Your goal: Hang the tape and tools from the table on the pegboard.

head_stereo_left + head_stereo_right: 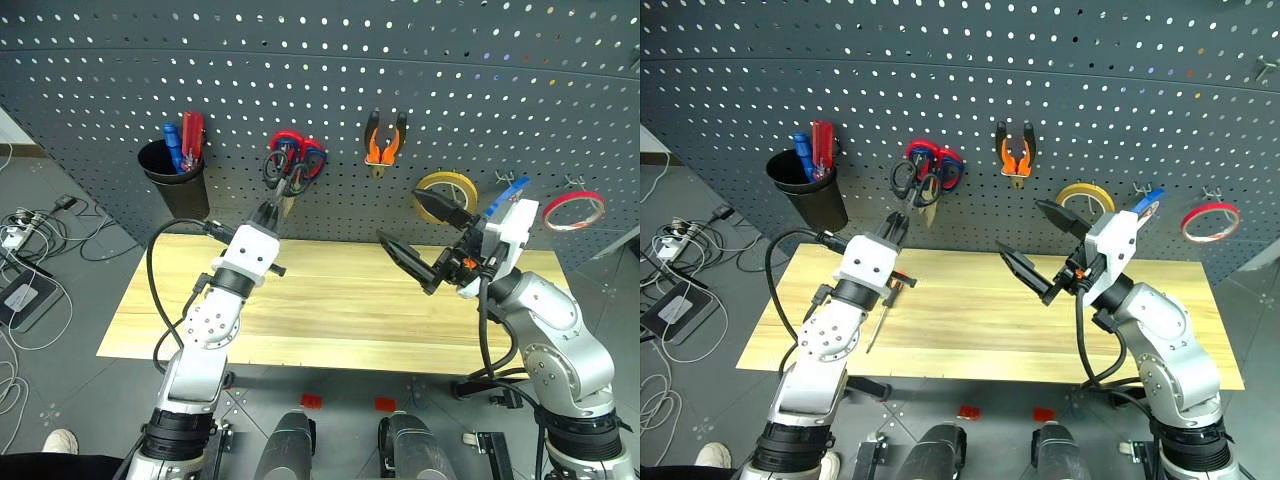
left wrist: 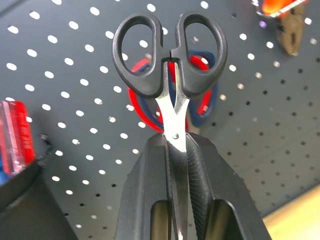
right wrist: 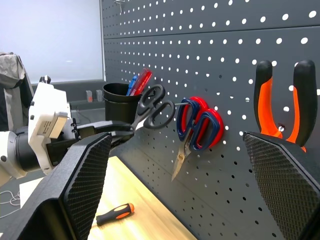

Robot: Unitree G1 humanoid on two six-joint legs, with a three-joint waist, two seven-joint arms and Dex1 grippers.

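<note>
My left gripper [image 1: 268, 212] is shut on the blades of the small black-handled scissors [image 2: 174, 120], holding them handles-up against the pegboard [image 1: 320, 70], right in front of the red-and-blue shears [image 1: 308, 158]. The orange-handled pliers [image 1: 384, 145] hang on the board. The blue tape [image 1: 506, 196] shows edge-on at the board behind my right hand. My right gripper [image 1: 408, 218] is open and holds nothing, above the right half of the table [image 1: 340, 310]. The orange-and-black screwdriver [image 3: 115, 214] lies on the table near my left arm.
A black cup [image 1: 175, 178] with a blue and a red screwdriver hangs at the board's left. A yellow roll [image 1: 445, 188] and a thin red roll [image 1: 573, 210] hang at the right. Cables lie on the floor at the far left [image 1: 25, 230].
</note>
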